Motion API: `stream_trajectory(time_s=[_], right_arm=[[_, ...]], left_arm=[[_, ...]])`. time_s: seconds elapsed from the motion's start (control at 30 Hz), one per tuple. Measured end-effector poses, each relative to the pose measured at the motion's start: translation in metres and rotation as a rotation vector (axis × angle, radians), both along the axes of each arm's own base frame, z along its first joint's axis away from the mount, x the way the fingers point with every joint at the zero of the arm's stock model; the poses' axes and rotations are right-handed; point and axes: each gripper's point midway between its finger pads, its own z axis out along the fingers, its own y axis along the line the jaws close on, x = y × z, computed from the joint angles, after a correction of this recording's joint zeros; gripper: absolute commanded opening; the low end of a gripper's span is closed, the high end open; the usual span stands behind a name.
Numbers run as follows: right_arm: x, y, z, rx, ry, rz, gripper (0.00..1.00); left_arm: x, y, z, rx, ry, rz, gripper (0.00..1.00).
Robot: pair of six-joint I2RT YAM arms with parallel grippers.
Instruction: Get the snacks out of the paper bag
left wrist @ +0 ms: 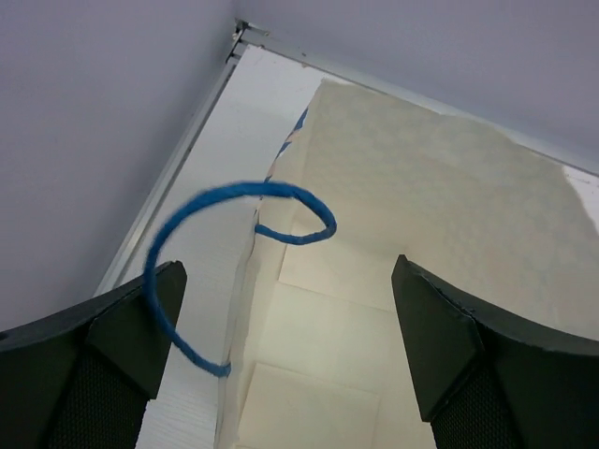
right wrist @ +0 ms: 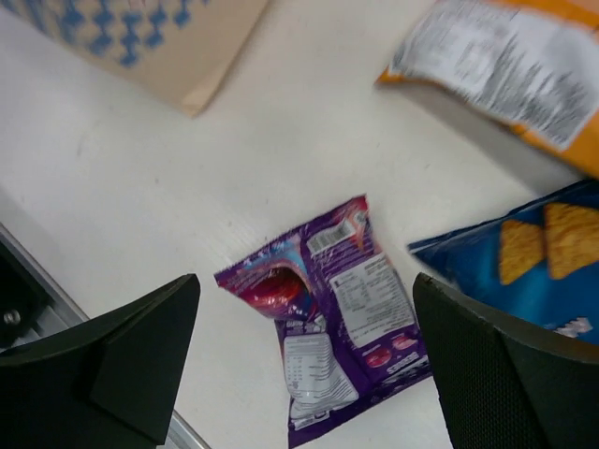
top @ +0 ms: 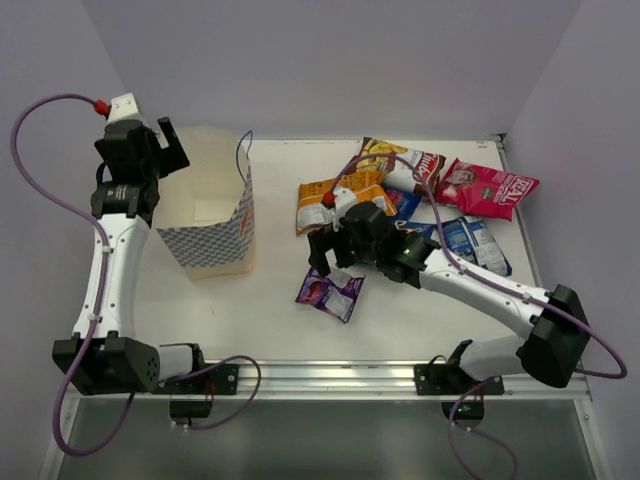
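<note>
- Right of bag, pkts lie heaped; purple pkt apart, nearer front.
- R gripper: spread wide over purple pkt, empty.
- L gripper: spread wide over bag mouth, handle loop beside one finger.
</note>
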Motion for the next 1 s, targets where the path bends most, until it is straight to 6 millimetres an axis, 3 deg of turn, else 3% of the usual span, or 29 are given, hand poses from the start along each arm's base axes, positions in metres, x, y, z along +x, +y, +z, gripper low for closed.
stream_trajectory(time_s=[0.1,0.2,0.33,0.4,0.53,0.7,0.83,1.0], right_arm=[[0.020,-0.012,0.056,0.057,-0.102,-0.069,0.99],[0.051,-0.046,0.127,0.125,-0.233,-0.205,0.99],[0.084,-0.125,0.221,0.217,-0.421,-0.459,0.99],[0.085,-0.171,0.261,0.247,-0.520,-0.592,0.99],[0.054,-0.230,0.319,0.277,-0.691,-0.747,0.99],[-0.002,-0.283,0.357,0.296,-0.840,-0.865,0.99],[-0.058,-0.316,0.371,0.359,-0.949,-0.897,0.99],[-0.114,-0.347,0.371,0.418,-1.059,-0.919,0.99]], left_arm=[[-0.007,-0.002,0.034,0.002,-0.061,-0.008,1.00],[-0.021,-0.005,0.073,0.009,-0.136,-0.025,1.00],[-0.046,-0.013,0.118,0.021,-0.240,-0.068,1.00],[-0.059,-0.018,0.133,0.024,-0.280,-0.095,1.00],[-0.088,-0.029,0.154,0.037,-0.342,-0.153,1.00],[-0.121,-0.049,0.176,0.064,-0.418,-0.228,1.00],[-0.149,-0.060,0.188,0.084,-0.469,-0.281,1.00],[-0.192,-0.061,0.207,0.105,-0.567,-0.298,1.00]])
